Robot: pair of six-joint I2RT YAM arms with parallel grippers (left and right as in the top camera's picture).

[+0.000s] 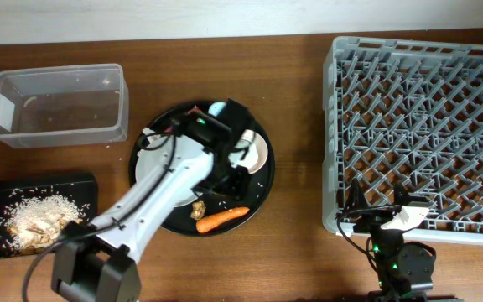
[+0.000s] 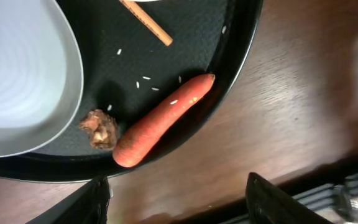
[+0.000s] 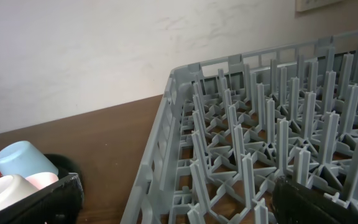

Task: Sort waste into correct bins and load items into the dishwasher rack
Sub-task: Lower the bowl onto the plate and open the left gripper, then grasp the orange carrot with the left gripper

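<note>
My left hand (image 2: 176, 190) is nearest in its wrist view. Its two fingers are spread wide at the bottom edge, with nothing between them but bare counter (image 2: 303, 93). Just beyond, inside the rim of the round black tray (image 2: 235, 50), the carrot (image 2: 163, 118) lies slanted with its thin end toward one o'clock. The brown scrap (image 2: 101, 129) sits just beside its blunt end, at nine o'clock from it and close to the edge of the white plate (image 2: 17, 74). A few loose grains dot the tray around them. Farther on, at twelve o'clock, the end of a chopstick (image 2: 148, 22) lies on the tray.

From overhead, the carrot is at five o'clock on the round tray and the scrap at six. The plate fills the nine o'clock side, the bowl (image 1: 257, 153) is at two and the light blue cup (image 1: 216, 108) at twelve. Off the tray, the shallow black tray (image 1: 86, 189) at eight o'clock holds a heap of rice (image 1: 40, 220). The clear box (image 1: 61, 105) stands at ten o'clock. The rack (image 1: 418, 126) is at three o'clock.

My right hand (image 3: 176, 186) is at the rack's near edge, fingers wide apart and holding nothing, with rows of upright pegs ahead of it.
</note>
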